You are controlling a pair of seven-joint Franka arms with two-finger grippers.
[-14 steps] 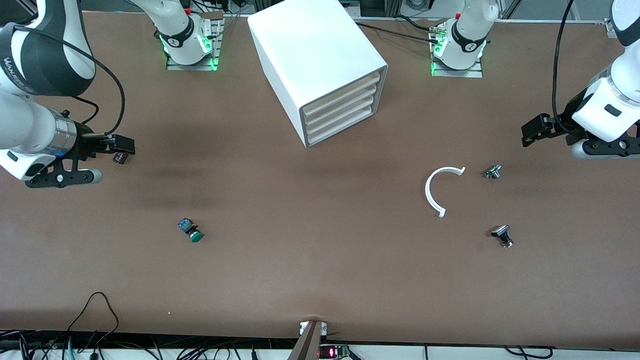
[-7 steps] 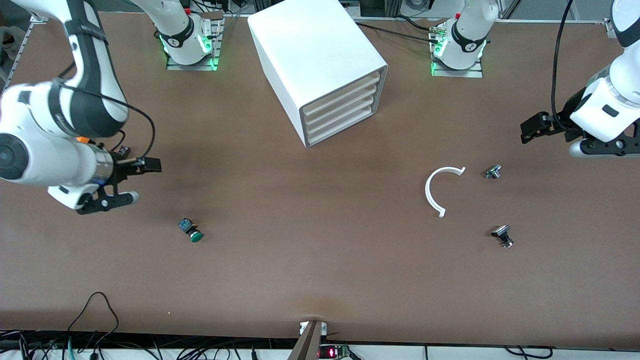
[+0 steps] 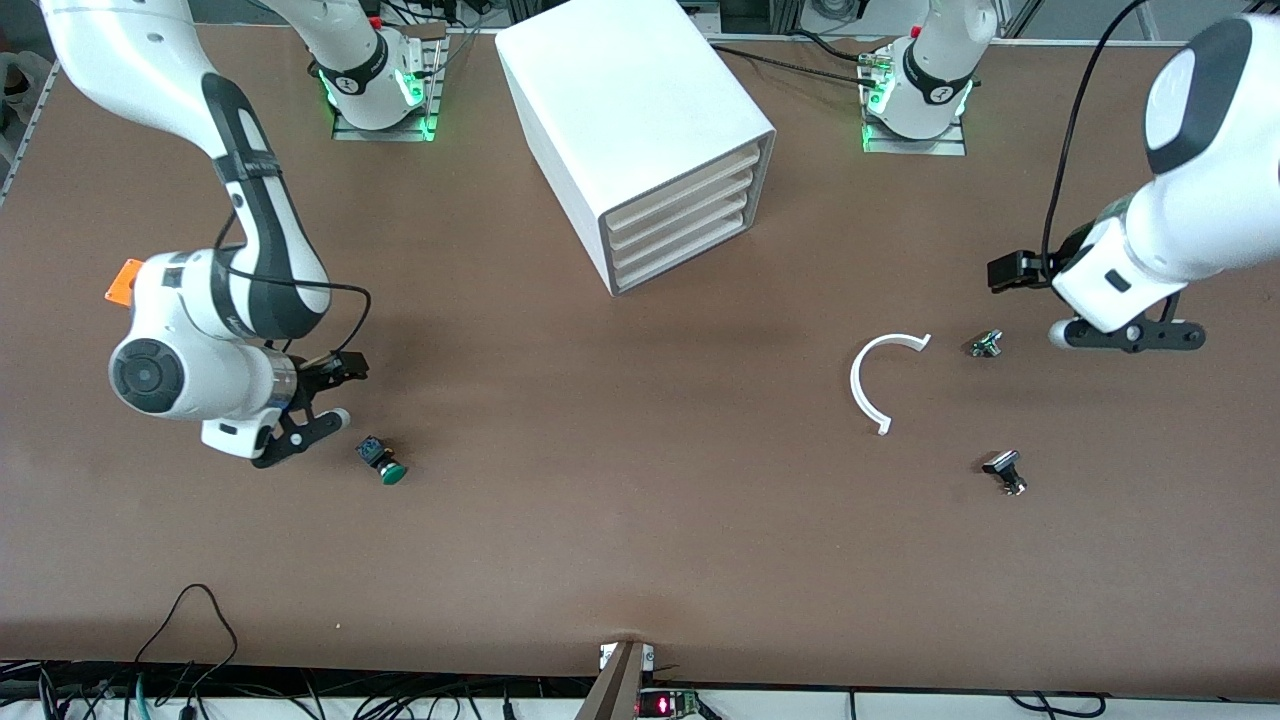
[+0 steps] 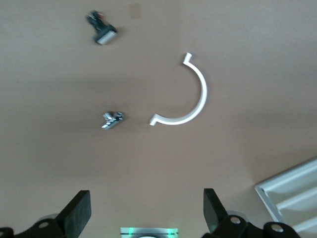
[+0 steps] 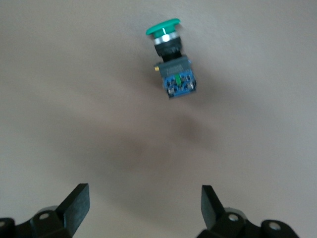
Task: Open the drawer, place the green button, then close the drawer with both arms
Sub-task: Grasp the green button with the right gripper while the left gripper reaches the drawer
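The button (image 3: 381, 462), with a green cap on a black and blue body, lies on its side on the brown table toward the right arm's end. It also shows in the right wrist view (image 5: 171, 59). My right gripper (image 3: 345, 368) is open and empty above the table, close beside the button, and shows in the right wrist view (image 5: 143, 203). The white cabinet (image 3: 640, 110) stands between the arm bases, and its stacked drawers (image 3: 690, 215) are all shut. My left gripper (image 3: 1005, 271) is open and empty over the table at the left arm's end, and shows in the left wrist view (image 4: 143, 210).
A white C-shaped piece (image 3: 875, 375) and two small black-and-silver parts (image 3: 986, 344) (image 3: 1005, 470) lie toward the left arm's end. An orange box (image 3: 125, 280) shows partly past the right arm. Cables run along the table's near edge.
The right arm has swung down toward the button, ending close beside it. The left arm has moved in from the table's end toward the small parts. Both grippers stay open.
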